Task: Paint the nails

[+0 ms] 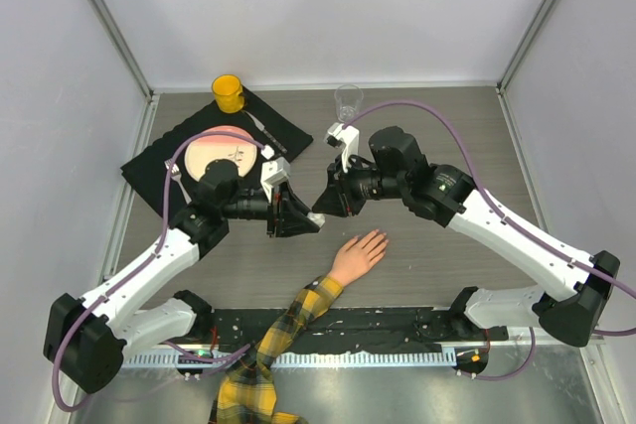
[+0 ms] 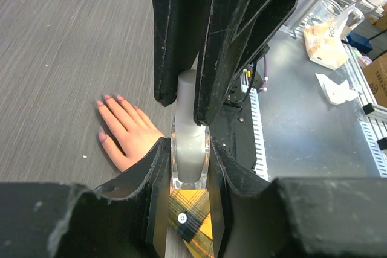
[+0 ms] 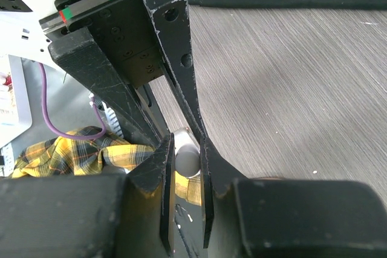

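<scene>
Left gripper (image 2: 188,149): jaws clamped on the glass body of a small clear bottle (image 2: 191,170), which is held above the table. It meets the right gripper at mid-table.
Right gripper (image 3: 185,149): jaws clamped on the white cap (image 3: 187,162) of the same bottle. It comes in from the opposite side, so the two grippers face each other tip to tip.
Table (image 1: 447,126): grey wood-grain surface inside white walls.
Black mat (image 1: 159,161): lies at an angle on the far left of the table, behind the left arm.
Plaid sleeve (image 1: 288,320): yellow-black. It runs from the near edge between the two arm bases, slanting toward the table centre.
Pink plate (image 1: 214,151): lies on the black mat, partly covered by the left arm.
Mannequin hand (image 1: 360,253): peach-coloured, at the end of the sleeve. It lies flat on the table with the fingers spread and pointing away from the near edge, just to the near side of the two grippers.
Yellow cup (image 1: 228,93): upright at the far corner of the black mat.
Clear glass (image 1: 348,101): upright near the back wall, well apart from the mannequin hand.
Nails (image 2: 107,96): at the fingertips of the mannequin hand, pinkish in the left wrist view. They are apart from the bottle and from both grippers.
</scene>
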